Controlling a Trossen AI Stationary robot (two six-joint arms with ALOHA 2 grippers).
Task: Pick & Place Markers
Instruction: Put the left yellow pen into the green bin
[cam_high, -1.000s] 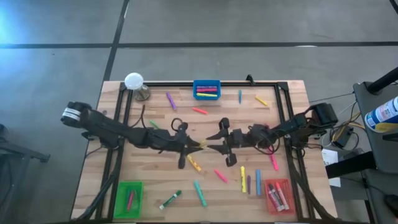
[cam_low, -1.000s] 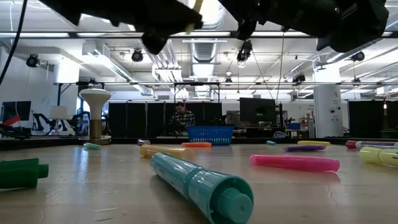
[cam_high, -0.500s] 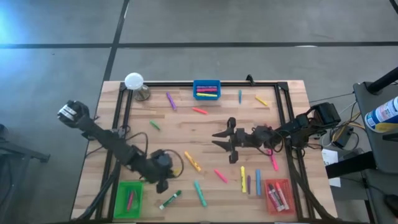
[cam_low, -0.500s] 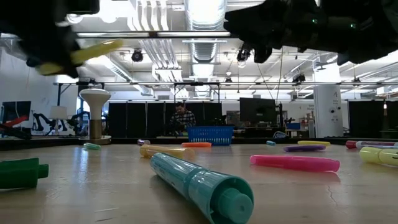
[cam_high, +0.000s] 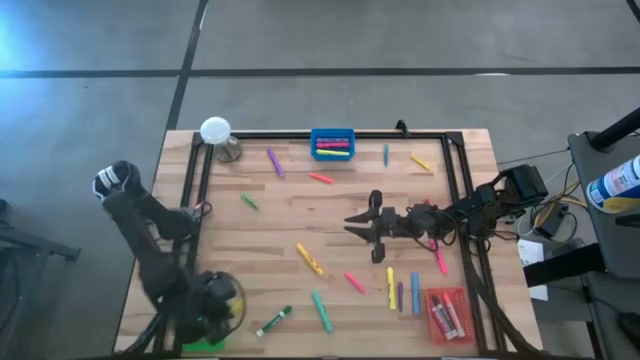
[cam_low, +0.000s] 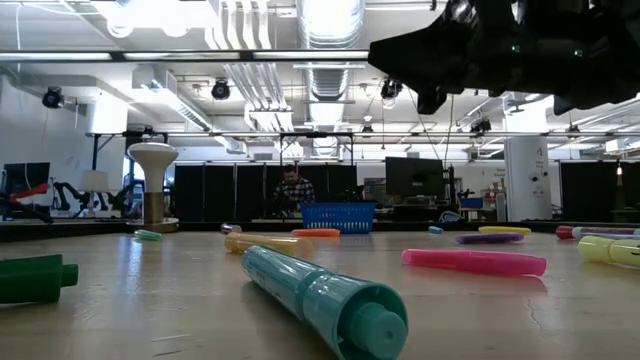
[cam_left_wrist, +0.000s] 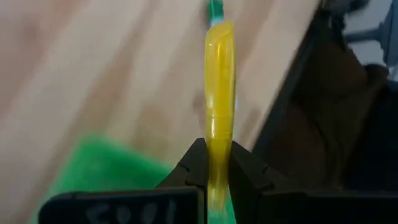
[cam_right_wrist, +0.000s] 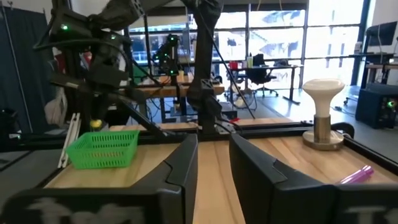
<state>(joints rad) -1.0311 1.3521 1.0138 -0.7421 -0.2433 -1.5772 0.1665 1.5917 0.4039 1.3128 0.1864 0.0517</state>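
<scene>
Currently, your left fingers (cam_left_wrist: 194, 168) pinch one yellow marker (cam_left_wrist: 220, 106) upright between them, above the green tray (cam_left_wrist: 99, 165); right fingers (cam_right_wrist: 186, 163) stand narrowly apart, empty.

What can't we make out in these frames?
- Green plastic tray, high view: contents hidden by the left arm.
- Left claw: blocked by its own wrist in the high view; the low view misses it.
- Yellow stick-shaped marker it grips: barely seen outside the blurred left wrist view.

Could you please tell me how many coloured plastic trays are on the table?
3: blue plastic tray at the back edge's middle; green plastic tray, partly hidden, front-left corner; red plastic tray, front-right corner.
</scene>
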